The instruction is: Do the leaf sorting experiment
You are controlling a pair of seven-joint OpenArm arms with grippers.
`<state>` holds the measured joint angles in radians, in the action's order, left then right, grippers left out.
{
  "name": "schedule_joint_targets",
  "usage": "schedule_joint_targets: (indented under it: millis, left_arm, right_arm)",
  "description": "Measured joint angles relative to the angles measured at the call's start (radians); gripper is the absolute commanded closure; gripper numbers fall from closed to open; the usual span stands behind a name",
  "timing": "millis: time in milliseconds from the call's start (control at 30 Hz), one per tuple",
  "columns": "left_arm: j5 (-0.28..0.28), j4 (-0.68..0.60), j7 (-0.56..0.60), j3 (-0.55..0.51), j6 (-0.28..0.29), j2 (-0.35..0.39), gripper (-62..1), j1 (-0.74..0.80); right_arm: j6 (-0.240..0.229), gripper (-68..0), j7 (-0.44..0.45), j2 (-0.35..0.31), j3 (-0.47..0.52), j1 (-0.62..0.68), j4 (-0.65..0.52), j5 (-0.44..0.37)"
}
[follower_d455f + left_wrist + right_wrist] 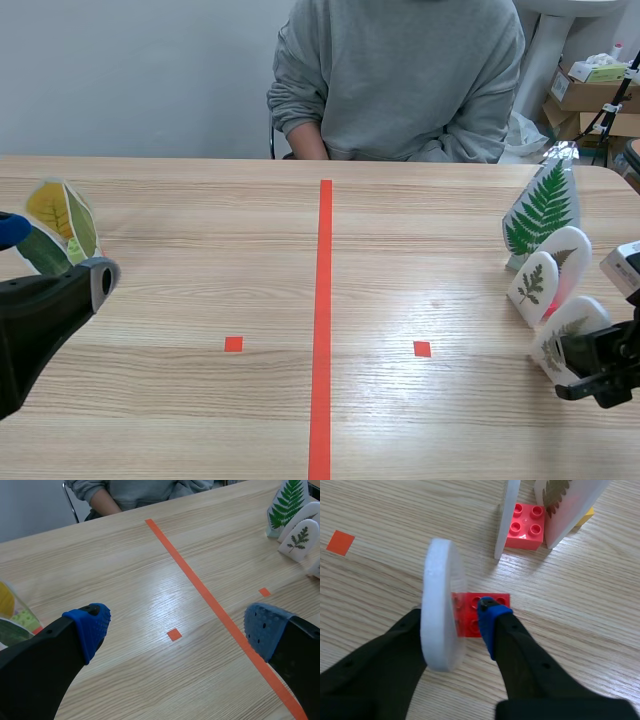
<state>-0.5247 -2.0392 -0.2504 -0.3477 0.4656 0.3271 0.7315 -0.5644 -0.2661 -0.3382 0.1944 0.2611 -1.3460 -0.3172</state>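
Observation:
At the table's right edge stand four white leaf cards: a tall green fern card [543, 208], a smaller sprig card [545, 277], another behind it and a nearest card [572, 335]. My right gripper [590, 372] is just opening around that nearest leaf card [441, 630], seen edge-on, with one finger on its face and the blue pad above its red brick base [472, 611]. At the far left stand yellow and green leaf cards [60, 222]. My left gripper [177, 625] hangs open above the bare wood, beside those cards [11, 617], holding nothing.
A person in a grey sweatshirt [400, 70] sits across the table. An orange-red tape line [322, 320] splits the table. Ahead of my right gripper stand two more cards on a red brick [526, 526] and a yellow brick [587, 516].

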Motion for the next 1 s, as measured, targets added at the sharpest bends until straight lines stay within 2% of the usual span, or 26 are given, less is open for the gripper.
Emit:
schedule_joint_targets:
  millis: [167,300,367,467,633,733,867,1000]
  left_arm:
    - [0.0,0.0,0.0,0.0,0.0,0.0,-57.2,0.0]
    - [0.0,0.0,0.0,0.0,0.0,0.0,-57.2,0.0]
    - [0.0,0.0,0.0,0.0,0.0,0.0,-57.2,0.0]
    - [0.0,0.0,0.0,0.0,0.0,0.0,-57.2,0.0]
    - [0.0,0.0,0.0,0.0,0.0,0.0,-57.2,0.0]
    - [0.001,0.0,0.0,0.0,0.0,0.0,-57.2,0.0]
    - [0.046,0.0,0.001,0.0,0.0,0.0,-57.2,0.0]
    - [0.151,0.0,0.015,0.0,0.0,0.0,-57.2,0.0]
  right_arm:
    - [0.0,-32.9,0.0,0.0,0.0,0.0,0.0,0.0]
    - [0.0,-50.6,0.0,0.0,0.0,0.0,0.0,0.0]
    - [0.0,-54.7,0.0,0.0,0.0,0.0,0.0,0.0]
    - [-0.005,-54.8,0.0,0.0,0.0,0.0,0.0,0.0]
    - [-0.106,-54.7,0.004,0.0,0.008,0.045,-0.055,-0.027]
    - [-0.134,-54.8,0.009,0.0,0.039,0.134,-0.16,-0.027]
    - [-0.174,-54.8,0.015,-0.001,0.089,0.279,-0.338,-0.026]
    - [-0.177,-55.0,0.048,-0.001,0.121,0.411,-0.497,-0.064]
